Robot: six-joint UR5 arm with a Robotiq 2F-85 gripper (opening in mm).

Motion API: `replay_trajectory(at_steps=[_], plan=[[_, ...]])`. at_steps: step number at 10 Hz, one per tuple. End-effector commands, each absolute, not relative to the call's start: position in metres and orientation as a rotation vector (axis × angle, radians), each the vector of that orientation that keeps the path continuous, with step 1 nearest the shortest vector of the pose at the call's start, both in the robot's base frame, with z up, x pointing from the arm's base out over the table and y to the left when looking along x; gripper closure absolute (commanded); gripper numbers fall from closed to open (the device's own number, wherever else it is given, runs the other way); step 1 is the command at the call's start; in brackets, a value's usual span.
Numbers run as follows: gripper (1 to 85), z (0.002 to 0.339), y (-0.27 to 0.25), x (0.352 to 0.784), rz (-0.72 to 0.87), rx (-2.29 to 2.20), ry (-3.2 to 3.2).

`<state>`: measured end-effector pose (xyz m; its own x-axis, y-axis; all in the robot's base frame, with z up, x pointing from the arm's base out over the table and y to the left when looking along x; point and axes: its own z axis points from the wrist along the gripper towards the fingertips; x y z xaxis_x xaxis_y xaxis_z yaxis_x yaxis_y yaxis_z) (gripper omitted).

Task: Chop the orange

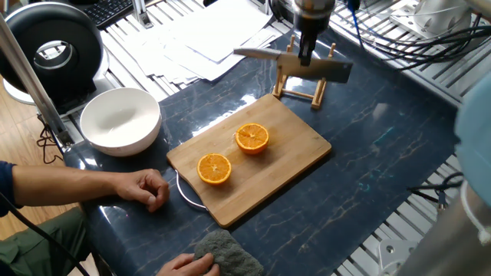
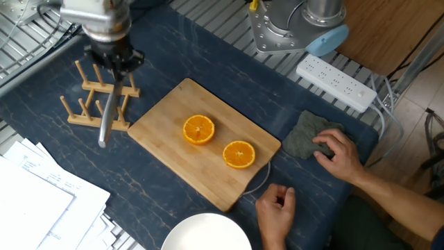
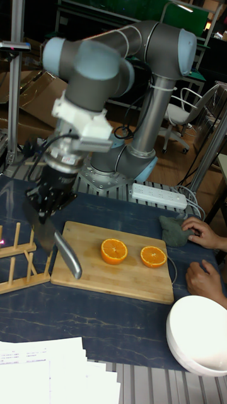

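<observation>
Two orange halves lie cut side up on the bamboo cutting board (image 1: 291,157): one (image 1: 252,138) towards the middle, the other (image 1: 214,169) nearer the person. They also show as orange halves (image 2: 198,129) (image 2: 239,154) in the other fixed view, and as halves (image 3: 114,250) (image 3: 153,256) in the tall view. My gripper (image 1: 307,52) is shut on a knife (image 1: 261,54) with a silver handle and holds it in the air above the wooden rack (image 1: 301,86), beyond the board's far edge. The blade (image 2: 107,121) hangs over the rack, clear of the board.
A white bowl (image 1: 120,120) stands left of the board. A person's hand (image 1: 146,188) rests near the board's front corner, the other on a grey cloth (image 2: 311,135). Papers (image 1: 207,34) lie behind, and a power strip (image 2: 336,82) lies beside the arm's base.
</observation>
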<state>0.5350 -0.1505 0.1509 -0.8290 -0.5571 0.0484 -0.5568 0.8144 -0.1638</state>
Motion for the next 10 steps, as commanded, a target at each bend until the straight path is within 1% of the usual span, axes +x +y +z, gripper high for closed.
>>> replay_trajectory(at_steps=[1,2,4,6,8,10], plan=[[84.3,0.195,-0.137,0.519,-0.356,-0.846,3.017],[84.3,0.200,-0.124,0.510,-0.311,-0.789,3.043],[84.3,0.204,-0.083,0.490,-0.125,-0.614,3.114],[84.3,0.202,-0.041,0.487,0.054,-0.464,3.136],[84.3,0.200,-0.004,0.498,0.153,-0.378,3.112],[84.3,0.193,0.021,0.502,0.200,-0.375,3.114]])
